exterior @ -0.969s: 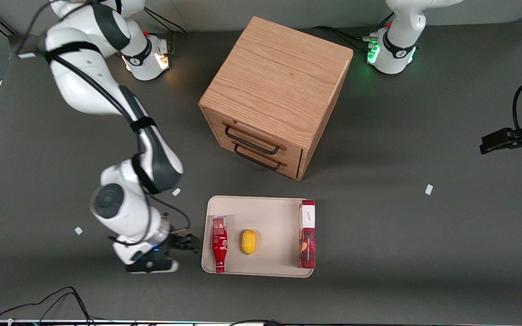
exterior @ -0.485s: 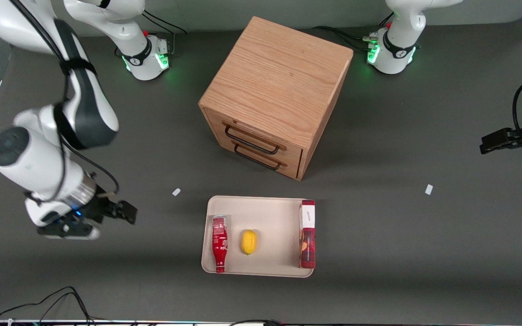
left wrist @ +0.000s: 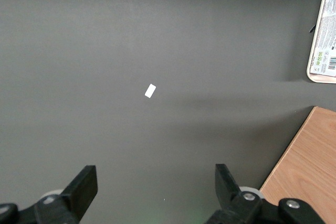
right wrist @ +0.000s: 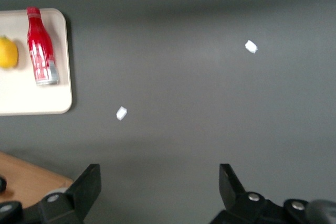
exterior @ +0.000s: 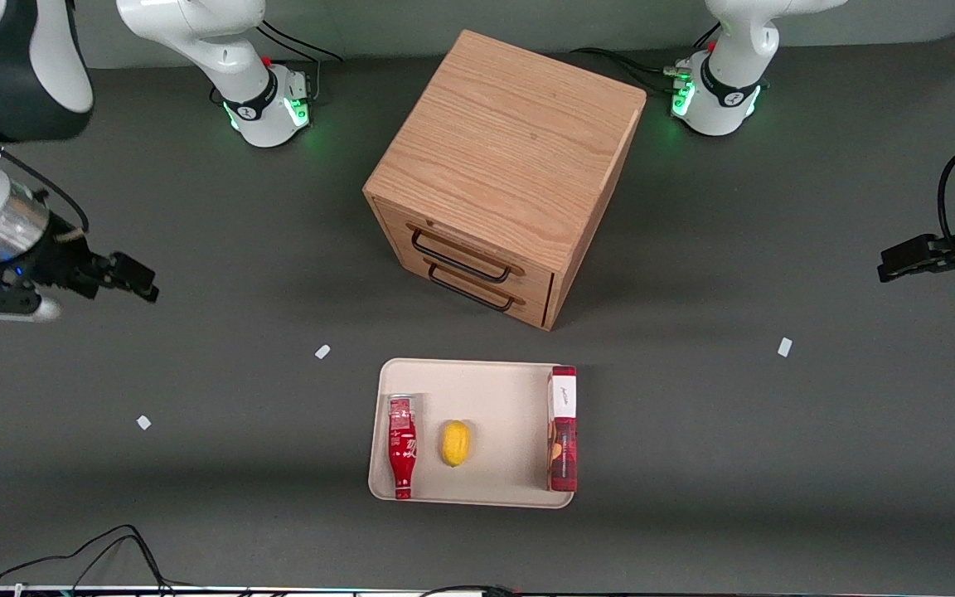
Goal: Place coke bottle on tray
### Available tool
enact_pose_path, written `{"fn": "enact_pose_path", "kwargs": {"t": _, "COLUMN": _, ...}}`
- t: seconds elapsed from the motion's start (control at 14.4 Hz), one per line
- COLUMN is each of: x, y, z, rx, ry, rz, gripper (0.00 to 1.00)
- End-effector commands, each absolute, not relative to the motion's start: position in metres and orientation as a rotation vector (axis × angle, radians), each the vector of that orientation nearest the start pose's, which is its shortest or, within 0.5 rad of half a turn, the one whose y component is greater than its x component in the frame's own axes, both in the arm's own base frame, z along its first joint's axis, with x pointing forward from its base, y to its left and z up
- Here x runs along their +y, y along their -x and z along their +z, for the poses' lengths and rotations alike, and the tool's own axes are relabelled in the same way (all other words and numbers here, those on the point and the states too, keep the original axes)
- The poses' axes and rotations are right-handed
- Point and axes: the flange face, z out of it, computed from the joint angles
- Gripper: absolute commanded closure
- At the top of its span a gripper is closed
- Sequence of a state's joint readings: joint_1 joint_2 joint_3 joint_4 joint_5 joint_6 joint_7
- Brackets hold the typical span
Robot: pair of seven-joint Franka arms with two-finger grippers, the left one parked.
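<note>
The red coke bottle (exterior: 401,446) lies on its side on the cream tray (exterior: 494,390), along the tray's edge toward the working arm's end, cap nearer the front camera. It also shows in the right wrist view (right wrist: 42,46), lying on the tray (right wrist: 31,103). My right gripper (exterior: 136,280) is open and empty, raised high above the bare table, far from the tray toward the working arm's end. In the right wrist view the gripper (right wrist: 160,174) has its jaws wide apart with only grey table between them.
A yellow lemon (exterior: 455,443) and a dark-red box with a white end (exterior: 562,428) also lie on the tray. A wooden drawer cabinet (exterior: 504,170) stands farther from the front camera than the tray. Small white scraps (exterior: 322,351) (exterior: 143,423) lie on the table.
My right gripper, which was just beside the tray's edge next to the bottle, has drawn away toward the working arm's end and risen. The bottle stays still on the tray.
</note>
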State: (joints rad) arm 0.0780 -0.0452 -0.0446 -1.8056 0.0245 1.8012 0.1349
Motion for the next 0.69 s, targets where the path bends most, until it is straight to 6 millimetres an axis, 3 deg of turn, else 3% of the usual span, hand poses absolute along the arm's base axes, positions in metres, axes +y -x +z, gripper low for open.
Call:
{"fn": "enact_pose_path", "kwargs": {"t": 0.0, "x": 0.003, "y": -0.52, "z": 0.578, "rx": 0.111, "ry": 3.082, "rz": -0.017, "gripper": 0.0}}
{"fn": "enact_pose_path", "kwargs": {"t": 0.28, "x": -0.002, "y": -0.518, "z": 0.579, "rx": 0.126, "ry": 3.093, "rz": 0.025, "gripper": 0.0}}
{"fn": "enact_pose_path", "kwargs": {"t": 0.62, "x": 0.009, "y": -0.522, "z": 0.583, "rx": 0.111, "ry": 3.098, "rz": 0.04, "gripper": 0.0}}
